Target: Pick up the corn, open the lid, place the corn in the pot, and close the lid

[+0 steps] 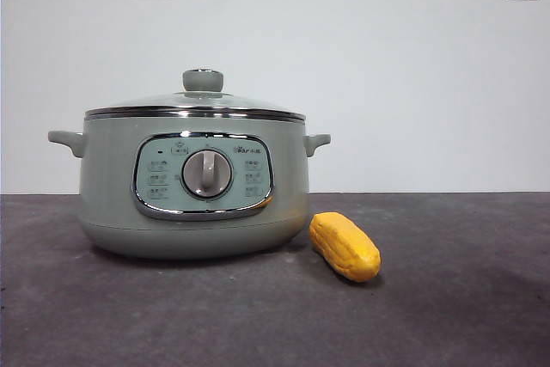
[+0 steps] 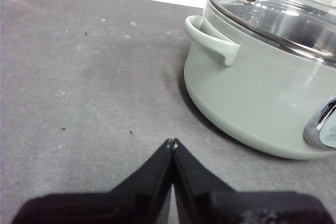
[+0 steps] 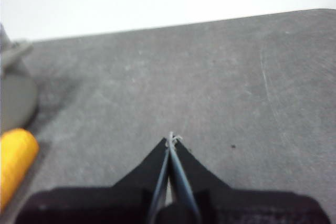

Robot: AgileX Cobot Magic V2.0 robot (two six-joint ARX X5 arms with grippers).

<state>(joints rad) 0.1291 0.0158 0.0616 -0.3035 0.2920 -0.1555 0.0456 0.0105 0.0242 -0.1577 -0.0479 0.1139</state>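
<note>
Both grippers are seen with their black jaws pressed together and nothing held between them. Bare dark grey worktop lies under the left gripper, with the pot near it; the right gripper is held over open worktop, with the corn off to one side.

In the front view, neither arm is shown. A large sage-green electric pot is stood on the worktop, well back from its near edge. Two small side handles are carried on it, and a chrome-framed control panel with a silver dial is turned toward the camera. The lid, a shallow glass dome with a chrome rim and a green knob capped in silver, is seated on the pot.

A stubby yellow-orange corn with ribbed kernel rows is laid on the worktop just beside the pot's base, angled toward the near edge, and is far smaller than the pot.
</note>
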